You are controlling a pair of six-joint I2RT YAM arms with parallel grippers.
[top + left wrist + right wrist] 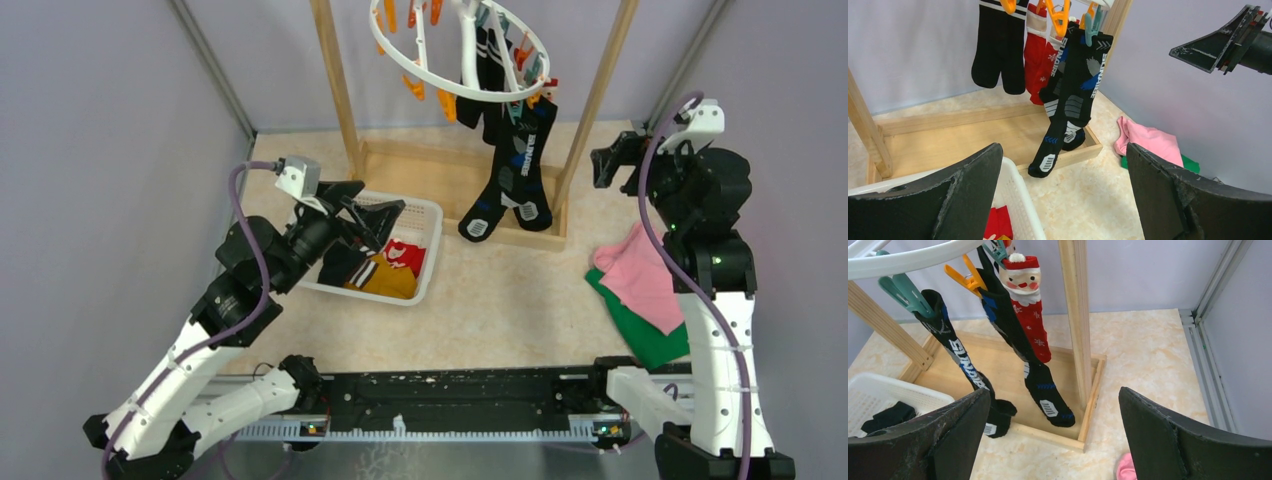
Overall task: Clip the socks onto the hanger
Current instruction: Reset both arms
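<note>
Nearest on the right, flat on the table (500, 300) beside the right arm: a pink cloth (640, 275) lying partly over a green cloth (650, 335).

On the left, a little farther in, a white mesh basket (430, 262) holding loose socks: a yellow-orange sock (385, 280), a red sock with white dots (405, 255) and a black sock (340, 262), all touching one another.

Above the basket's left part, the left gripper (380, 215), jaws spread wide with nothing between them, aimed toward the rack.

Across on the right, well apart from the basket, the right gripper (610, 165), raised off the table, likewise gaping and empty, facing the rack's right post.

Farther back, the wooden rack frame (590, 110), its tray-like base resting on the table.

Between its posts, up high and tilted, the hanger (455, 90): a white ring with orange pegs (965, 275) and teal pegs (900, 290).

Clipped there already:
- two long black socks with blue and white marks (520, 170), toes down at the rack's base
- two red Santa socks (1028, 305) just beside them
- a pair of black socks with white stripes (998, 50) next to the red ones
</note>
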